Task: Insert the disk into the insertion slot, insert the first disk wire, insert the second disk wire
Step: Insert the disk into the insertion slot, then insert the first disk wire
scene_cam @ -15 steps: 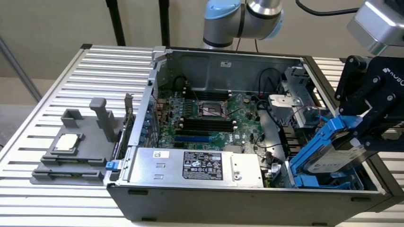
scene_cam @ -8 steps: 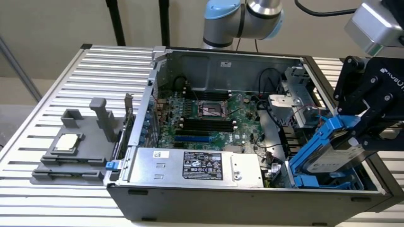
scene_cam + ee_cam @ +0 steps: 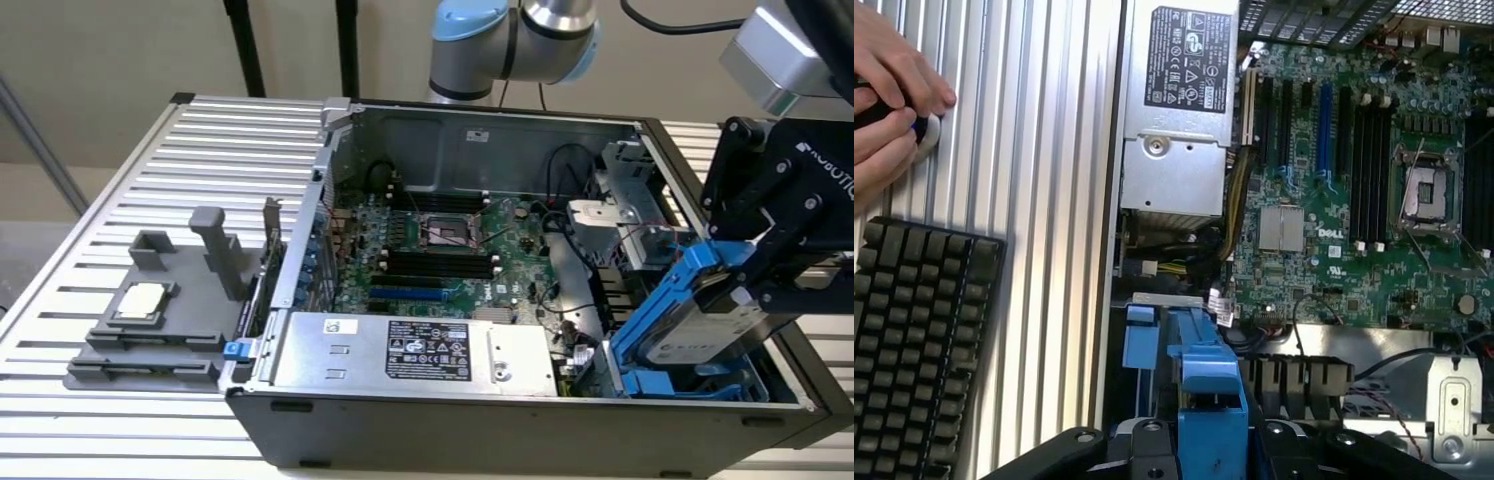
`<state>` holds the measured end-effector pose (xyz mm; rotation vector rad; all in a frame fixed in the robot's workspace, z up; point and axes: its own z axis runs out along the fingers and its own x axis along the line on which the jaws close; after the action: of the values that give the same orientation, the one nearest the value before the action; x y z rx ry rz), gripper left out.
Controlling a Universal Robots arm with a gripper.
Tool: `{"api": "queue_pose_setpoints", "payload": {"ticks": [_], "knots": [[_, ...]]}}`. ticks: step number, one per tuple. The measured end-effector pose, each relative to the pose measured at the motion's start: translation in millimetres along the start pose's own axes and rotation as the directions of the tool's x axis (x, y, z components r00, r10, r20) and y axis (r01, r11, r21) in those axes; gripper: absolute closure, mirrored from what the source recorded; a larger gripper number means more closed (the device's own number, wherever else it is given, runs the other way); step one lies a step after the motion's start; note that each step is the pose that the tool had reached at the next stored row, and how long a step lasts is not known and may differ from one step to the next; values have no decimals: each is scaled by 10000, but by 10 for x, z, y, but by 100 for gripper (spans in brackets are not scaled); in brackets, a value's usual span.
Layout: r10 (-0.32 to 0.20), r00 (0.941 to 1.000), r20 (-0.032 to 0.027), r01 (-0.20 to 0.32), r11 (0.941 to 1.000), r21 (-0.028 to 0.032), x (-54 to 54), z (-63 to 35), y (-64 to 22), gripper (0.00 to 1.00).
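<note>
— One disk [image 3: 701,318], blue-framed. Is it in the gripper [image 3: 763,285]?

— Yes. The jaws are partly closed and clamped on its upper end. It hangs at the exterior view's right, inside the open case [image 3: 534,432], just over the insertion slot [image 3: 674,386].

— Which way does it point?

— It is tilted. Its long axis slopes down from the gripper toward the case floor, with the lower end among the slot's blue rails. The silver face is turned toward the exterior camera. In the wrist view its blue edge points away from the gripper toward the power supply.

— And the count?

— One disk, one slot, one gripper. There is one silver power supply [image 3: 414,350] with a black label, along the case's front wall at the exterior view's left of the slot. Outside the case, on the slatted table [image 3: 214,130], stands one grey fixture [image 3: 160,335] carrying one chip [image 3: 140,300]. The wrist view adds two hands [image 3: 894,70] resting on the table, pinching something small I cannot make out, and one black keyboard [image 3: 924,340] just beside them.

— Is anything in the way?

— Cables [image 3: 577,345] run between the power supply and the slot, close to the disk's lower end. I cannot tell whether they touch it.
</note>
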<state>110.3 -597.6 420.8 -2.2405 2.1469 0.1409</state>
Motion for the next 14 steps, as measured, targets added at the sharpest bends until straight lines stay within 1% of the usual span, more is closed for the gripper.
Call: {"api": "queue_pose_setpoints", "payload": {"ticks": [2, 3, 5, 6, 14], "knots": [[-2, 10000, 2, 2, 10000, 0, -4, 5, 0, 67], [-5, 10000, 14, 5, 10000, 1, -6, 9, -1, 67], [-7, 10000, 1, 7, 10000, 0, -9, 9, -1, 66], [-9, 10000, 3, 9, 10000, 0, -10, 11, -1, 60], [-18, 10000, 1, 18, 10000, -1, -14, 13, -1, 60]]}}
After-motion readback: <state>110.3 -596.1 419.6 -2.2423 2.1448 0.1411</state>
